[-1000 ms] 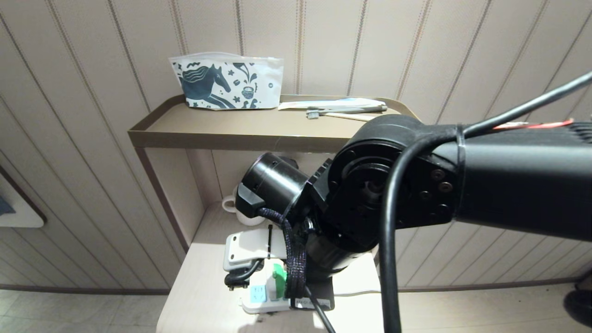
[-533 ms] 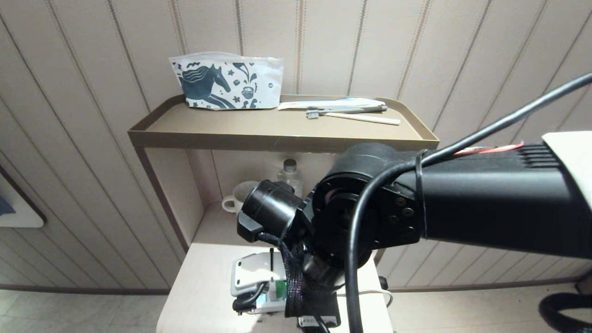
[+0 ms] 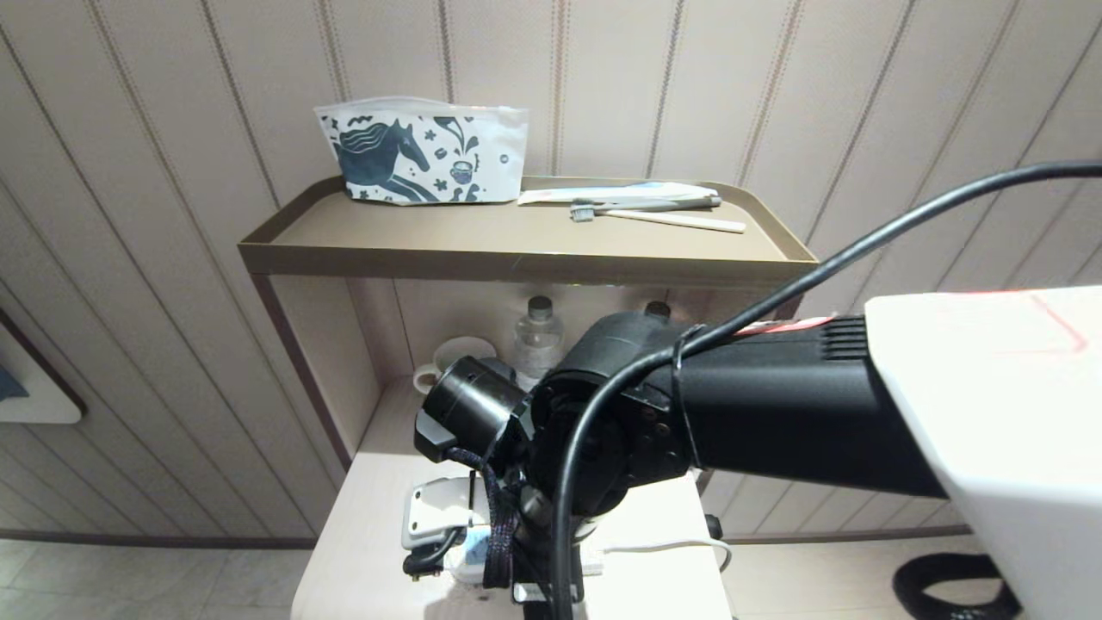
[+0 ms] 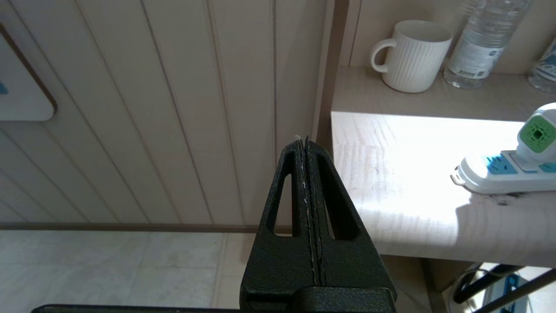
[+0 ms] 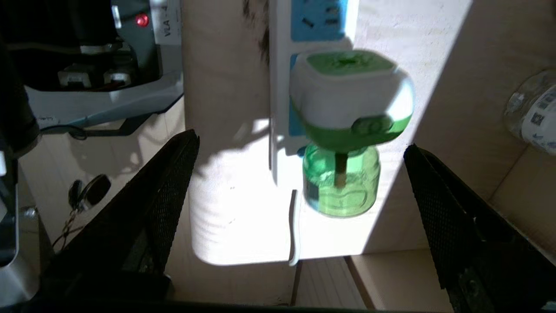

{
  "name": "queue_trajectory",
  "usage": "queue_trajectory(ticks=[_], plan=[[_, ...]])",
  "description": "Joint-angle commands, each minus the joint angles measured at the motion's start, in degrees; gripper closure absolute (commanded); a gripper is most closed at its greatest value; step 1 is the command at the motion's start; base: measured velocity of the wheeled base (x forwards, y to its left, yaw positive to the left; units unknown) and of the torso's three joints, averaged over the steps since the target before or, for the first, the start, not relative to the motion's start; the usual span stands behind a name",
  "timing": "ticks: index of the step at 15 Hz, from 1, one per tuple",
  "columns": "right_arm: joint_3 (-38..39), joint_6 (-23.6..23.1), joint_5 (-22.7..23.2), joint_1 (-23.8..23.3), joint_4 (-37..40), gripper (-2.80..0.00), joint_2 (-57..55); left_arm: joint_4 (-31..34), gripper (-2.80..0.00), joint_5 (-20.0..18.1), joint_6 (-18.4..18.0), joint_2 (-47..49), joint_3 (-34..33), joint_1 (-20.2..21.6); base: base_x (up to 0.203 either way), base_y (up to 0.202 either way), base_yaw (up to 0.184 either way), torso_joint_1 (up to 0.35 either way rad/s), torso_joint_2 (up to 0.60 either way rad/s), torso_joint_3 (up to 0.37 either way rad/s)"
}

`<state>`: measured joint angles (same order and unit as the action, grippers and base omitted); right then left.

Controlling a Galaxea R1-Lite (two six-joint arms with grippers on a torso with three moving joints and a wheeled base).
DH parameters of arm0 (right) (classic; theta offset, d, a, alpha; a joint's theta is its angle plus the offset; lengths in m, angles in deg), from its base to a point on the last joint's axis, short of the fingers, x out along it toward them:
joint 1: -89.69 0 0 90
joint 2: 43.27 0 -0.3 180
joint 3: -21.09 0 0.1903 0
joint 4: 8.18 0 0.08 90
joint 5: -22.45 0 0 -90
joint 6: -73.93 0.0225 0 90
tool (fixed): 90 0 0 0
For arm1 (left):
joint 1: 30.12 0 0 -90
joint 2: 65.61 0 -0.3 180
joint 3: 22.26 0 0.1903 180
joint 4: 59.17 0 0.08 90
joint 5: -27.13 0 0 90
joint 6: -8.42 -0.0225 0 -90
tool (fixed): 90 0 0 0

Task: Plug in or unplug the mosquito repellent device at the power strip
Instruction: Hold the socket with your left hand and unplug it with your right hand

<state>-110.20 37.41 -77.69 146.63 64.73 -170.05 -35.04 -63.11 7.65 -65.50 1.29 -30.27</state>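
Right arm has dropped lower and moved farther left, its end effector [image 5: 299, 174] now spread wide, clear of the mosquito repellent device [image 5: 349, 117] plugged into the power strip [image 5: 304, 52]; left end effector [image 4: 306, 150] is pinched closed beside the counter [image 4: 391, 174].

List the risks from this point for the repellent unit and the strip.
1. The right pincer is open and apart from the repellent unit on the power strip; whether the plug is fully in cannot be seen.
2. The strip lies loose on the table, so a brush could shift it.
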Motion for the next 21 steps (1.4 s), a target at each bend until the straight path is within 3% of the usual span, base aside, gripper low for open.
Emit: queue_trajectory(ticks=[1,21], plan=[[-0.9,-0.3,-0.1,-0.2,-1.4,-2.80,-2.1,0.0,0.00,0.0,0.0,0.0,0.0,0.0,0.000,0.000,0.000,0.000,0.00,0.000],[-4.0,-2.5,0.2,-3.5,-5.2,-2.80,-8.0,0.0,0.00,0.0,0.0,0.0,0.0,0.0,0.000,0.000,0.000,0.000,0.00,0.000]])
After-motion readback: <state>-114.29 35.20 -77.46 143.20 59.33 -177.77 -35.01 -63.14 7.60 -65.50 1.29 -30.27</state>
